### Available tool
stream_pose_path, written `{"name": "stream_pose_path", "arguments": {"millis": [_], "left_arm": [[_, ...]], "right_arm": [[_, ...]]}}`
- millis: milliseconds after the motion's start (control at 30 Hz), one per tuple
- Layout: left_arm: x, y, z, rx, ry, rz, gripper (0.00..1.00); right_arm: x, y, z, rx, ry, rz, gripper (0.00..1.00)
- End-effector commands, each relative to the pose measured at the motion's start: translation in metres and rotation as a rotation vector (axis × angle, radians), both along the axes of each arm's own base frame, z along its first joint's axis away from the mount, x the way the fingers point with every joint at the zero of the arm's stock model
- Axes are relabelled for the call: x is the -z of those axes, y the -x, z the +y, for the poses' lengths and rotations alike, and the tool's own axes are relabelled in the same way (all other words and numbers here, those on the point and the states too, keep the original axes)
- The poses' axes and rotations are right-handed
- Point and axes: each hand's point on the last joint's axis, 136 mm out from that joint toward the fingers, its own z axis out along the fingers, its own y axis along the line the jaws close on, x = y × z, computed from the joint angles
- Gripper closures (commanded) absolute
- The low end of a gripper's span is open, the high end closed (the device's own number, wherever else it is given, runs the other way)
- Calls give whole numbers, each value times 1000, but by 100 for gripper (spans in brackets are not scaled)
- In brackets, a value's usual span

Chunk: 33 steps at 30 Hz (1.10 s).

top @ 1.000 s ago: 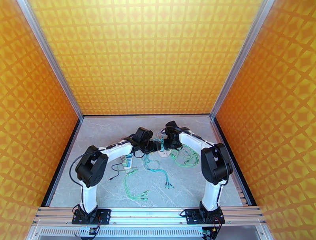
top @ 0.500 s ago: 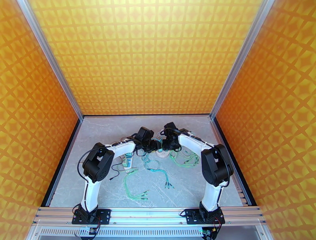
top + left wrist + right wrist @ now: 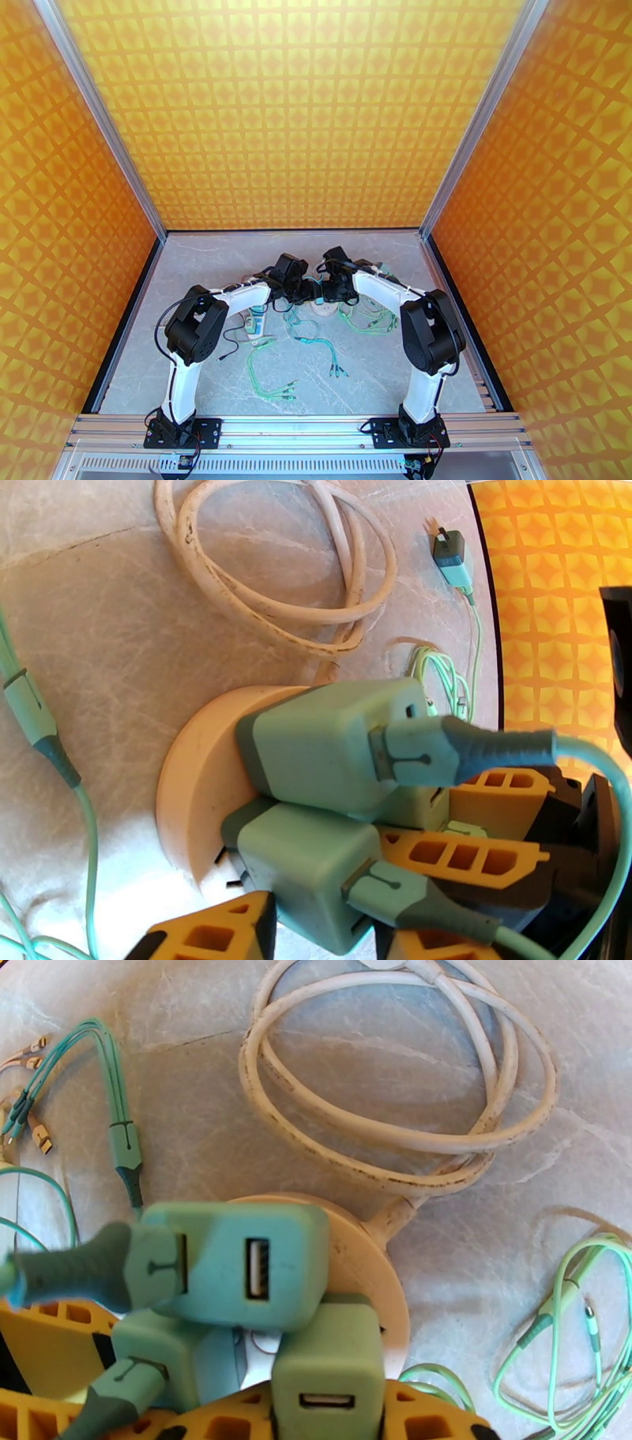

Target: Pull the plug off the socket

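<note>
A round cream socket [image 3: 193, 788] [image 3: 378, 1280] [image 3: 323, 309] lies on the marble table with three green charger plugs standing in it. My left gripper [image 3: 316, 938] [image 3: 305, 294] is shut on the lower plug [image 3: 304, 871], its orange fingers [image 3: 207, 934] pressed to the plug's sides. The upper plug [image 3: 328, 744] [image 3: 237, 1264] with its grey-green cable sits untouched above. My right gripper [image 3: 328, 1422] [image 3: 327, 289] is shut on the third plug [image 3: 328, 1366], whose USB port is empty. The two grippers meet tip to tip over the socket.
The socket's white cord [image 3: 395, 1110] lies coiled just behind it. Thin green charging cables [image 3: 272, 379] sprawl over the table in front, and more [image 3: 569, 1339] lie to the right. A small white adapter [image 3: 254, 322] rests by the left arm. Orange walls enclose the table.
The left arm's elbow swung in and its gripper settled at the socket. The right gripper slid a little left toward it, so the two now crowd together over the plugs.
</note>
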Motion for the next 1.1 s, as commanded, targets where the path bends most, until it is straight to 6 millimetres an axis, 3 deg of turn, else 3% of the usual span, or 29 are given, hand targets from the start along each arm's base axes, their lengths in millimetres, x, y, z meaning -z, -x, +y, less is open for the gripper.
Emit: {"name": "stream_pose_path", "arguments": {"millis": [0,267,667,933,1067], "left_arm": [[69,30,28,-4,-215,138,64],[82,41,38,-3,-254,177,64],[88,48,45,4,-287,193,65],[87,44,42,14,-292,189,65],[86,43,41,14,-291,188,65]], "right_arm": [[5,26,29,-64,-40,64,80],[-3,20,23,-45,-45,42,82],[-16,3,13,65,-274,57,84],[-11,8,10,56,-218,53,84],[-7,16,20,-7,-123,49,84]]}}
